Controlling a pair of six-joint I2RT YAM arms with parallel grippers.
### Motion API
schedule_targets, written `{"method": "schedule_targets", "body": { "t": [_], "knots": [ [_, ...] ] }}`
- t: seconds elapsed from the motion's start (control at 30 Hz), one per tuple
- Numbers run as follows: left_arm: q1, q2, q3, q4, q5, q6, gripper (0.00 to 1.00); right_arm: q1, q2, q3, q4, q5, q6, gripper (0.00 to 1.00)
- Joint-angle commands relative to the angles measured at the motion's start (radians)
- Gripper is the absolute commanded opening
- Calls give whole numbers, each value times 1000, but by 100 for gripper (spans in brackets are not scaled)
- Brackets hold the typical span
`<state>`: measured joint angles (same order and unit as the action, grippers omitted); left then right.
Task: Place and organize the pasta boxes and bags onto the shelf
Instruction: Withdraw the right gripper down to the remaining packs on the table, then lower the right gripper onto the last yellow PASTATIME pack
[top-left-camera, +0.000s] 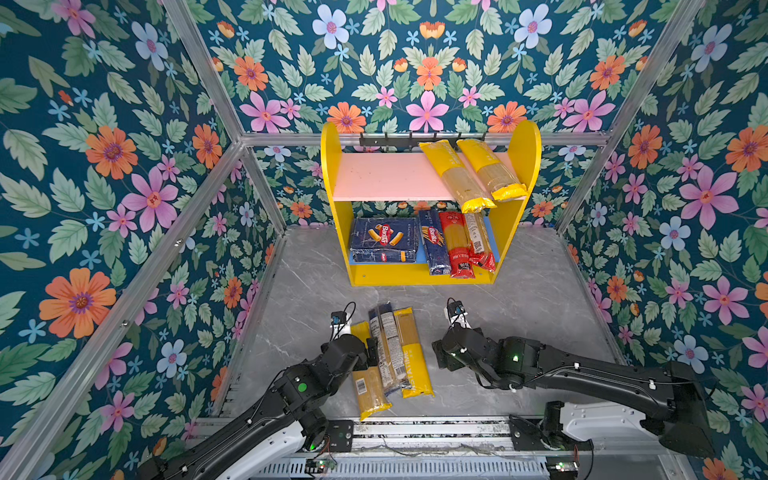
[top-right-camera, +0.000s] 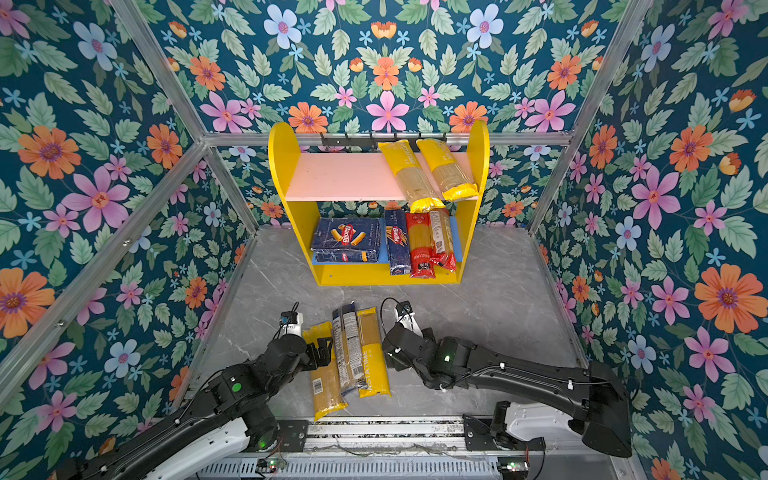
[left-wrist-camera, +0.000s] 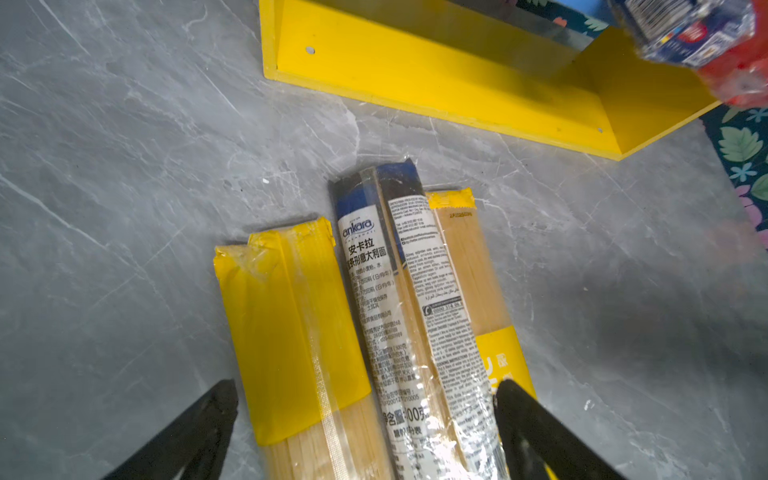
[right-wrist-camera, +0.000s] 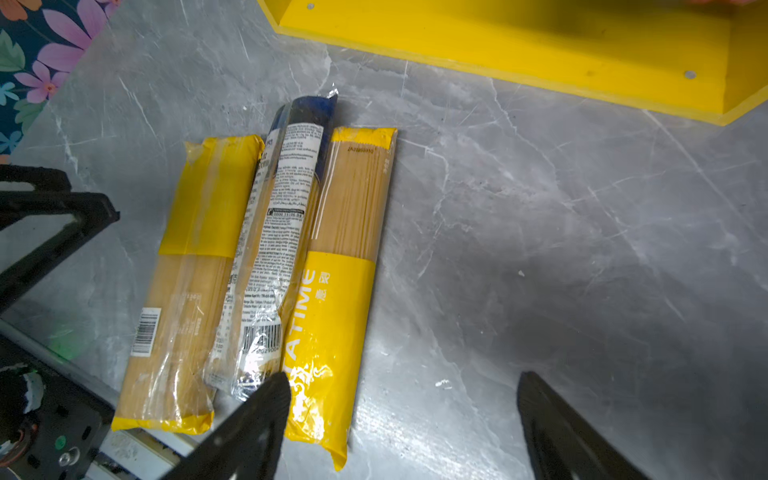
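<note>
Three bags lie side by side on the grey table: a yellow one (top-left-camera: 368, 374), a navy one with a white label (top-left-camera: 388, 345) and a yellow PASTATIME one (top-left-camera: 413, 353). My left gripper (left-wrist-camera: 365, 399) is open, low over them, its fingers straddling the yellow bag (left-wrist-camera: 291, 316) and the navy bag (left-wrist-camera: 399, 291). My right gripper (right-wrist-camera: 403, 390) is open over the table beside the PASTATIME bag (right-wrist-camera: 332, 316). The shelf (top-left-camera: 330, 166) holds two yellow bags (top-left-camera: 455, 174) on its pink board. Its blue board holds a wide pasta box (top-left-camera: 384, 239), a narrow one (top-left-camera: 434, 241) and two red bags (top-left-camera: 457, 245).
Floral walls (top-left-camera: 124, 208) close in the table on the left, right and back. A metal rail (top-left-camera: 415, 432) carrying both arm bases runs along the front edge. The two yellow bags on the pink board overhang its front edge at the right.
</note>
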<state>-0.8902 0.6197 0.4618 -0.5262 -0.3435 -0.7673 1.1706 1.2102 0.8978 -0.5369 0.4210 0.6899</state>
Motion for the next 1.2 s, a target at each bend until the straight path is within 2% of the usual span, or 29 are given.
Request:
{"method": "schedule_targets", "body": {
  "t": [0.0,0.23,0.7,1.17],
  "knots": [
    [2,12,-11,41,3,-30,98,6,13,-32,51,-29,51,87],
    [2,24,-21,35,-19,-35,99,10,85,-75,158,-95,72,88],
    [1,71,-24,45,-42,-37,99,35,345,49,180,-150,64,89],
    [1,84,-11,68,-68,-40,99,64,406,54,162,-168,104,89]
  ]
}}
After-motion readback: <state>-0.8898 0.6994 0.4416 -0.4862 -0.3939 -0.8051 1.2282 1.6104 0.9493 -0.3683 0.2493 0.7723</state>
